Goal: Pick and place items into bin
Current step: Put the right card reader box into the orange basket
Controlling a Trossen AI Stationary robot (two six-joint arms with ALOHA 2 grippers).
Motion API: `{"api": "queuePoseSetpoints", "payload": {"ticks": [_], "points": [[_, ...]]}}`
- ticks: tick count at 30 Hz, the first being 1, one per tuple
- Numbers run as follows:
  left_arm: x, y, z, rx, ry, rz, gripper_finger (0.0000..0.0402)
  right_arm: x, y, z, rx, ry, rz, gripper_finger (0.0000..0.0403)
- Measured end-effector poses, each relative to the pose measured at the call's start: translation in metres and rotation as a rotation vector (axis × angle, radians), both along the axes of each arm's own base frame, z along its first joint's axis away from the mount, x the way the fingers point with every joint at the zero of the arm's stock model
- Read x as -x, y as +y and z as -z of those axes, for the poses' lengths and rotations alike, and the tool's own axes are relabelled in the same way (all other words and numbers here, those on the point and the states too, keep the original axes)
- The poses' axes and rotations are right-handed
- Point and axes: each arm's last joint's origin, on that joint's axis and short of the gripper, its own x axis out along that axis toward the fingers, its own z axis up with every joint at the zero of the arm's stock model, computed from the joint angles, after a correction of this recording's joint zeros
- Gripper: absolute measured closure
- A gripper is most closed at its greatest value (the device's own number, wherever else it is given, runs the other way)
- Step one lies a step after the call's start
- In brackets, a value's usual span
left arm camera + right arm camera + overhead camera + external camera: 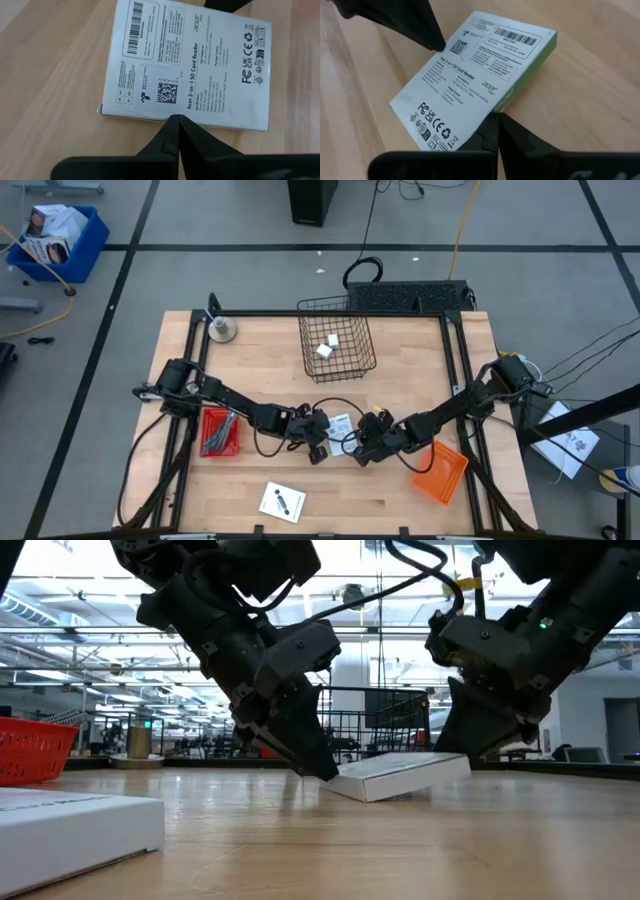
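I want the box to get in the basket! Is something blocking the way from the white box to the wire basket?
Nothing visible blocks it. The white box lies mid-table between both grippers, and only bare table separates it from the wire basket at the far edge.

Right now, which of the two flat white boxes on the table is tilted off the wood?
The flat white card-reader box between both arms; the other white box lies flat near the front edge.
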Motion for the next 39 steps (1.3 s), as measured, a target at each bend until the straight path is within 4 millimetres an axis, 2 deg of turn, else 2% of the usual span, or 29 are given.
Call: {"api": "queuePoseSetpoints", "payload": {"ticks": [5, 10, 12, 16, 19, 25, 28, 32, 35, 39], "points": [[0.001, -0.002, 0.000, 0.004, 0.006, -0.003, 0.0387, 0.000, 0.005, -0.003, 0.054, -0.026, -0.041, 0.0403], [0.002, -0.002, 0.001, 0.001, 0.019, -0.002, 0.0398, -0.004, 0.009, -0.008, 0.050, -0.086, -0.060, 0.0403], [0.003, -0.002, 0.001, 0.007, 0.024, -0.001, 0.0394, -0.014, 0.018, -0.023, -0.015, -0.258, -0.061, 0.0403], [-0.001, -0.003, 0.000, 0.014, -0.011, -0.003, 0.0383, -0.019, 0.022, -0.034, -0.039, -0.389, -0.099, 0.0403], [-0.001, -0.005, -0.001, 0.013, -0.029, 0.002, 0.0382, -0.016, 0.019, -0.023, -0.016, -0.310, -0.100, 0.0403], [0.000, -0.006, -0.001, -0.001, -0.023, 0.002, 0.0398, -0.007, 0.018, -0.017, 0.032, -0.225, -0.048, 0.0403], [-0.002, -0.007, -0.002, -0.005, -0.051, 0.018, 0.0389, -0.002, 0.016, -0.027, -0.024, -0.213, -0.004, 0.0403], [-0.005, -0.008, -0.004, -0.011, -0.093, 0.048, 0.0382, 0.015, 0.011, -0.023, -0.011, -0.078, 0.046, 0.0403], [-0.005, -0.008, -0.005, -0.011, -0.095, 0.050, 0.0385, 0.026, 0.012, -0.028, -0.092, 0.001, 0.070, 0.0403], [-0.006, -0.009, -0.005, -0.009, -0.101, 0.050, 0.0397, 0.037, 0.014, -0.018, -0.153, 0.130, 0.081, 0.0403]]}}
